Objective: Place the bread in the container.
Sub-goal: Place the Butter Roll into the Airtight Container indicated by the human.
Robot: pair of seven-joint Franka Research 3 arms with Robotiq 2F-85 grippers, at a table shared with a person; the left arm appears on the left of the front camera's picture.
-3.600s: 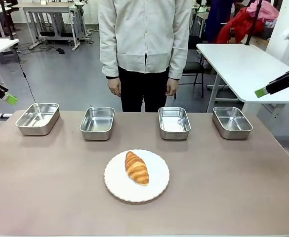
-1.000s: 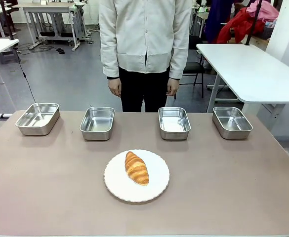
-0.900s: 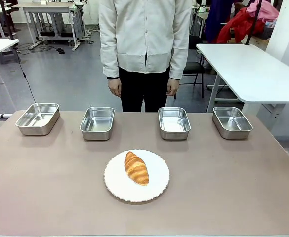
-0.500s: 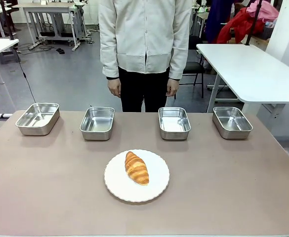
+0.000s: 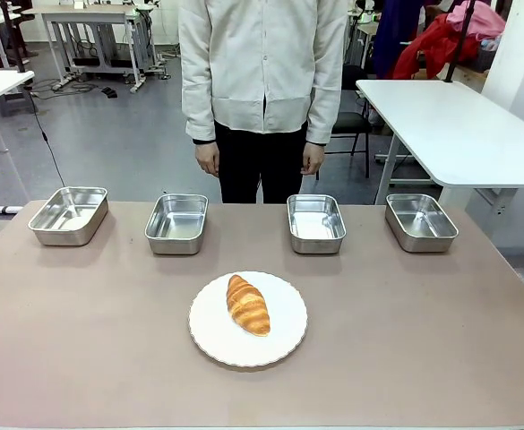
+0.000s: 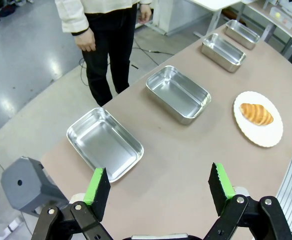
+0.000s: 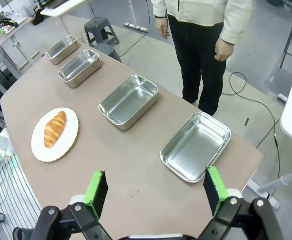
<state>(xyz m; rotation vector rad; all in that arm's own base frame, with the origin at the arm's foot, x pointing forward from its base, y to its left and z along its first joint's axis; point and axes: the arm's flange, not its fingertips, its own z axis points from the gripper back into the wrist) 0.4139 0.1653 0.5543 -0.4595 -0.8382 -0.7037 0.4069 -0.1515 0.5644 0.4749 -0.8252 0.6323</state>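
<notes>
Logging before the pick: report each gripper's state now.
Left gripper: open, holding nothing.
Right gripper: open, holding nothing.

Bread [image 5: 248, 305] on plate [image 5: 285, 341], before the row of pans [image 5: 176, 248], seemingly centred.

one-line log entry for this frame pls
bread on plate, untouched | four pans empty | left gripper open, away from bread | right gripper open, away from bread | person standing, hands down
</notes>
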